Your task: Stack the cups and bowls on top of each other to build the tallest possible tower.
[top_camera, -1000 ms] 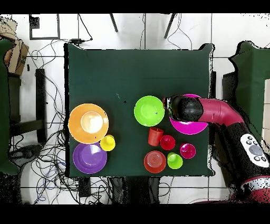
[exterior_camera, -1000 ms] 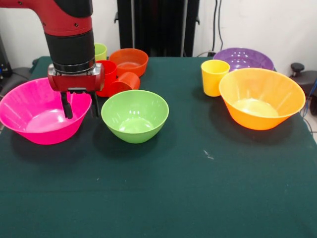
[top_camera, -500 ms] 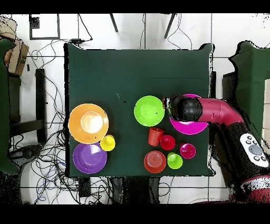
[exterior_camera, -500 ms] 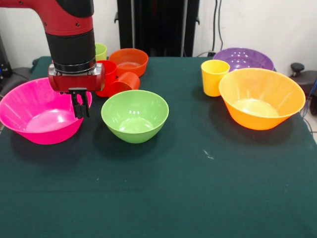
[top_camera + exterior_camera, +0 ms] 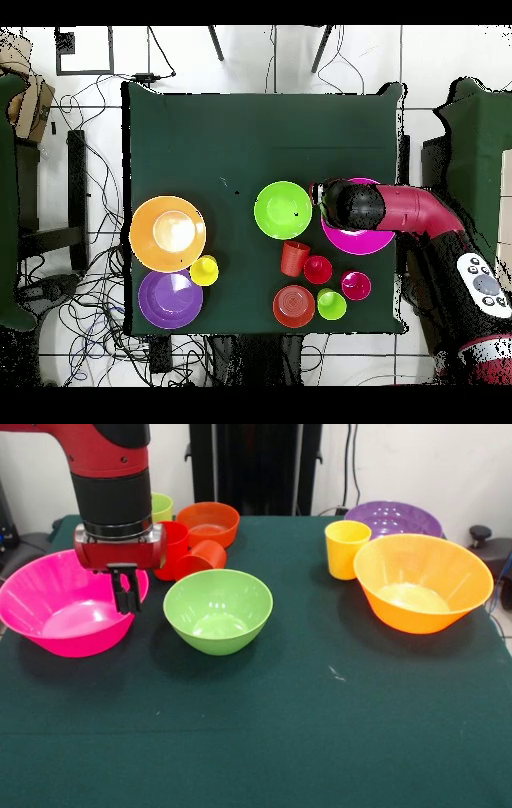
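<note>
My gripper (image 5: 126, 602) is shut on the right rim of the large pink bowl (image 5: 64, 616), which rests on the table at the left. In the overhead view the wrist (image 5: 348, 203) covers that rim of the pink bowl (image 5: 365, 238). The green bowl (image 5: 218, 610) stands apart just to the right of the gripper, to its left seen from overhead (image 5: 283, 209). No bowl sits in another. Behind the gripper are a red cup (image 5: 173, 544), an orange cup (image 5: 204, 556) lying on its side, a lime green cup (image 5: 162, 506) and the small orange-red bowl (image 5: 208, 522).
The orange-yellow bowl (image 5: 422, 584), the yellow cup (image 5: 346, 548) and the purple bowl (image 5: 394, 518) stand at the right. A crimson cup (image 5: 355, 285) shows only from overhead, beside the arm. Green cloth covers the table (image 5: 320, 728).
The fingers, open astride the pink bowl's rim a second ago, have shut on it. The gripper has risen very slightly. The bowls and cups have not moved.
</note>
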Controlling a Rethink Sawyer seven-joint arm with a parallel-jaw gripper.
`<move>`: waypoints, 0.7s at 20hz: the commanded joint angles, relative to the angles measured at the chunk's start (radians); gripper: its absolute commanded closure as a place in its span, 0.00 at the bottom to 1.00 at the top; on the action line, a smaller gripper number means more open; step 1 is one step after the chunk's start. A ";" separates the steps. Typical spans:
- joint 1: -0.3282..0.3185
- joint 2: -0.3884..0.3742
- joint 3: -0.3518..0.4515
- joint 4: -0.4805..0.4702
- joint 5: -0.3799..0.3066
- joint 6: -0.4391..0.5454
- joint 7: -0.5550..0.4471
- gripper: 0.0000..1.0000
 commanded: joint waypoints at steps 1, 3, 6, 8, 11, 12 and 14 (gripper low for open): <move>0.019 -0.010 0.056 -0.033 -0.082 0.032 -0.195 1.00; 0.017 -0.012 0.061 -0.029 -0.090 0.021 -0.203 0.00; 0.011 -0.016 0.061 -0.016 -0.086 0.007 -0.186 0.00; 0.007 -0.019 0.061 -0.011 -0.079 0.017 -0.182 0.00; 0.004 -0.017 0.064 -0.011 -0.077 0.018 -0.182 0.00; 0.003 -0.015 0.065 -0.012 -0.076 0.021 -0.185 0.00; 0.001 -0.002 0.066 -0.018 -0.081 0.016 -0.189 0.00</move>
